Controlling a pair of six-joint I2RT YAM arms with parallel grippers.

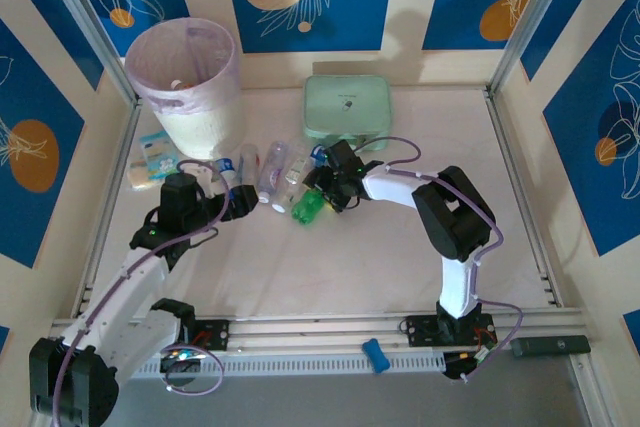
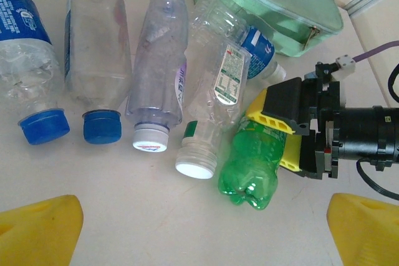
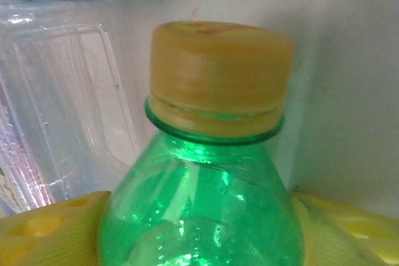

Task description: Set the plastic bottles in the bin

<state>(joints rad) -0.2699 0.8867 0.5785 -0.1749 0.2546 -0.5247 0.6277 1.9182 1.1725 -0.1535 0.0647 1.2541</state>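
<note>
- Right gripper (image 2: 274, 138) clenched on the green bottle (image 2: 249, 172), with a yellow pad on each side of its shoulder, just below the cap. The bottle looks to be lying on the table.
- Left gripper (image 2: 202, 228) spread wide with nothing between its fingers, hanging just short of the bottle row.
- Clear bottles (image 2: 156, 73) lie side by side right beside the held bottle. The nearest touches it, or very nearly.
- Bin (image 1: 200, 117) stands well off to the right gripper's left, past the row and the left arm.
- Judgement: lift straight up before swinging, so the neighbour is not dragged along. The grip sits high on the bottle, so the body may droop. Carry slowly, clear the rim with room to spare, and release over the opening.
- Right wrist view settles the contact: yellow cap (image 3: 221, 73) centred and pads hugging both sides. The top view leaves this too small to judge.
- Left wrist view gives the crowding among the neighbouring bottles.
- Top view adds the route to the bin.
</note>
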